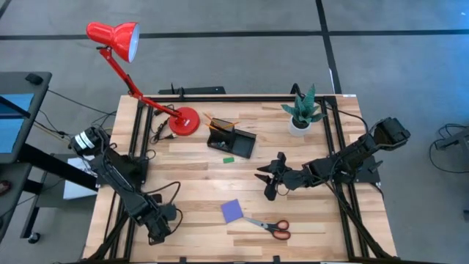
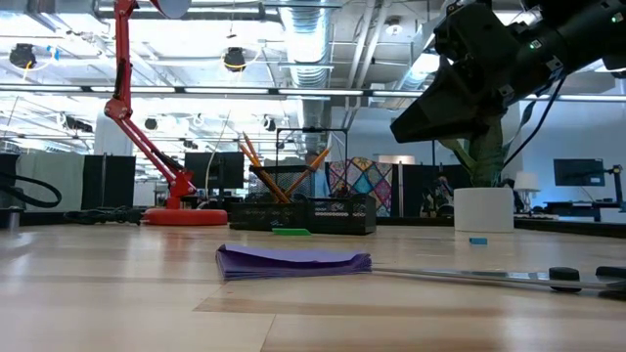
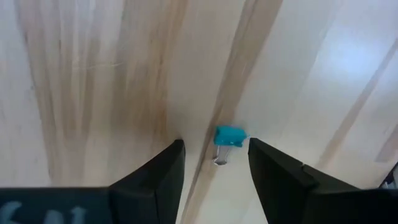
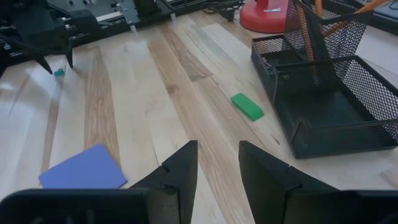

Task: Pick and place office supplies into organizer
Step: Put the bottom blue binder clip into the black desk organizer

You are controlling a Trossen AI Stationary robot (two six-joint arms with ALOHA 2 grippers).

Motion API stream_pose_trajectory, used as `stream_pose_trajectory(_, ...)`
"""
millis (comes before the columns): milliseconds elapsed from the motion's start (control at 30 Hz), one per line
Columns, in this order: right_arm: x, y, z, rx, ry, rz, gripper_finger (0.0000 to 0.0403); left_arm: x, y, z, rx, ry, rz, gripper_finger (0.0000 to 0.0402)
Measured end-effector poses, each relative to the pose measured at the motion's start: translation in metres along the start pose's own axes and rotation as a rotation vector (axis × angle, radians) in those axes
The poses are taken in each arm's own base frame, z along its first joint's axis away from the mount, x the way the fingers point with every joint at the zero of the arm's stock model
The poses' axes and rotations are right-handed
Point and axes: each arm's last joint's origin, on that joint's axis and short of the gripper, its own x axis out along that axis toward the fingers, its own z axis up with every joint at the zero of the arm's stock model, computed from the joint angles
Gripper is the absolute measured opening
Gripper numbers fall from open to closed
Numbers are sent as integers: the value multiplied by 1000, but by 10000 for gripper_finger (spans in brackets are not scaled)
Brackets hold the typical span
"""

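Note:
The black mesh organizer (image 1: 231, 139) stands at the table's far middle, with orange pencils (image 2: 256, 166) upright in its taller section. A green eraser (image 4: 247, 106) lies on the table just in front of it. The purple notepad (image 1: 232, 211) and the red-handled scissors (image 1: 272, 228) lie flat toward the near edge. My left gripper (image 3: 214, 146) is open at the near left, pointing down, its fingers on either side of a small teal piece (image 3: 229, 135) on the wood. My right gripper (image 4: 217, 155) hangs open above the table's middle, nothing between its fingers.
A red desk lamp stands on its round base (image 1: 184, 121) left of the organizer. A potted plant (image 1: 301, 114) is at the far right. Bare wood lies between the notepad and the organizer. Black frame rails (image 1: 135, 139) run along the table's sides.

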Motion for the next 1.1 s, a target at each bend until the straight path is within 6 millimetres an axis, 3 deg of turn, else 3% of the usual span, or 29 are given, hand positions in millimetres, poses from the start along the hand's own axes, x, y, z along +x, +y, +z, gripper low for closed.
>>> stream_pose_trajectory(133, 1, -1, 0, 2, -1, -4, 111, -4, -9, 3, 7, -39, -48, 167)
stream_pose_trajectory(500, 1, -2, 1, 3, 0, -4, 111, 11, -8, 4, -25, 2, 18, 167)
stream_pose_trajectory(1100, 1, -2, 0, -2, 7, -8, 111, -17, -42, 13, -309, -18, -122, 167)
